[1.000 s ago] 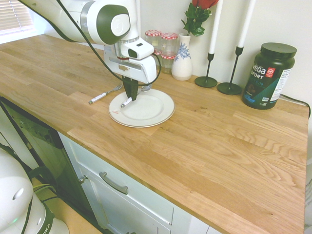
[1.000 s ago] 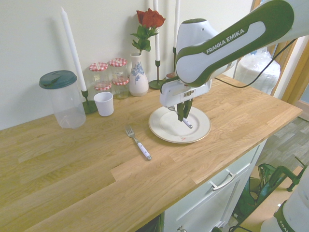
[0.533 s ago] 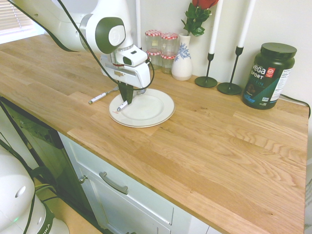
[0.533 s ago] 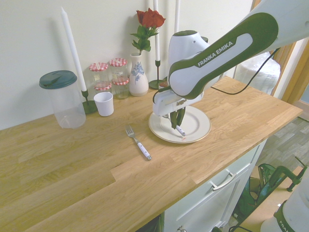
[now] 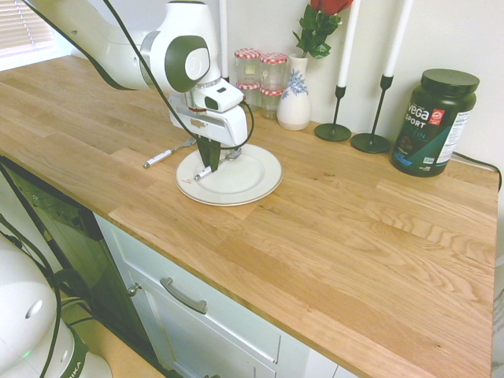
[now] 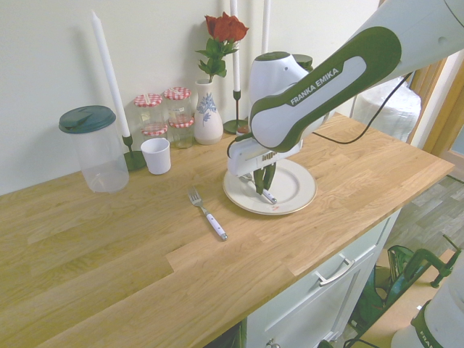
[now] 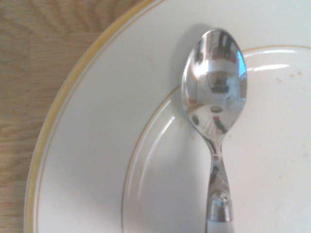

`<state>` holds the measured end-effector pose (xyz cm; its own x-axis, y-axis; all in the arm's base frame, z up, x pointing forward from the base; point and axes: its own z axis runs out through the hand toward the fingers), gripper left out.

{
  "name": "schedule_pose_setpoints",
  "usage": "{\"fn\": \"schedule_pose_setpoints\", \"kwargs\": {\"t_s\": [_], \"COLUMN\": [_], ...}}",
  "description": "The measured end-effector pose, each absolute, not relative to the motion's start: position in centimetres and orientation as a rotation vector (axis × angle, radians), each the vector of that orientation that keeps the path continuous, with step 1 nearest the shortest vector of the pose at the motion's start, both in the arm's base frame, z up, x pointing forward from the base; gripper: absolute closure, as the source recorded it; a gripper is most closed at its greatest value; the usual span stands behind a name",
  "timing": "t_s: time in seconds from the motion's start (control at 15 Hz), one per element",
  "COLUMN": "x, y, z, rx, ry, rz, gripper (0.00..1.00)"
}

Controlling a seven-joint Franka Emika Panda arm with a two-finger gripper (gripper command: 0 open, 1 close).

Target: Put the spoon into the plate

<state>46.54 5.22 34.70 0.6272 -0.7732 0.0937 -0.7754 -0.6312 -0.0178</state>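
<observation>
The white plate (image 5: pixel 253 183) (image 6: pixel 293 187) (image 7: pixel 92 145) with a thin gold rim lies on the wooden counter near its front edge. My gripper (image 5: pixel 209 163) (image 6: pixel 261 187) points down over the plate's half nearest the fork and is shut on the spoon (image 5: pixel 203 170) (image 6: pixel 270 196). Its white handle sticks out below the fingers, low over the plate. In the wrist view the silver bowl of the spoon (image 7: pixel 214 82) lies across the plate's inner ring, casting a close shadow. Whether it touches the plate I cannot tell.
A white-handled fork (image 5: pixel 167 152) (image 6: pixel 208 215) lies on the counter beside the plate. At the back wall stand a vase with a rose (image 5: pixel 295 98), red-lidded jars (image 6: pixel 165 109), candlesticks (image 5: pixel 334 130), a dark tub (image 5: pixel 433 122), a white cup (image 6: pixel 156 155) and a green-lidded container (image 6: pixel 94 148).
My gripper has come down and shifted a little toward the plate's fork side, with the wrist turning. The spoon has stayed in its grip.
</observation>
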Motion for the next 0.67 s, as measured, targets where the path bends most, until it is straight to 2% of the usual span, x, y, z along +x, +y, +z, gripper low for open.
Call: {"fn": "schedule_pose_setpoints", "kwargs": {"t_s": [0.53, 0.67], "x": [48.0, 47.9], "y": [4.7, 3.5], "z": [38.5, 41.5], "rx": [2.808, 2.801], "ry": [-1.327, -1.33], "rz": [0.148, 0.155], "gripper": [0.0, 0.0]}}
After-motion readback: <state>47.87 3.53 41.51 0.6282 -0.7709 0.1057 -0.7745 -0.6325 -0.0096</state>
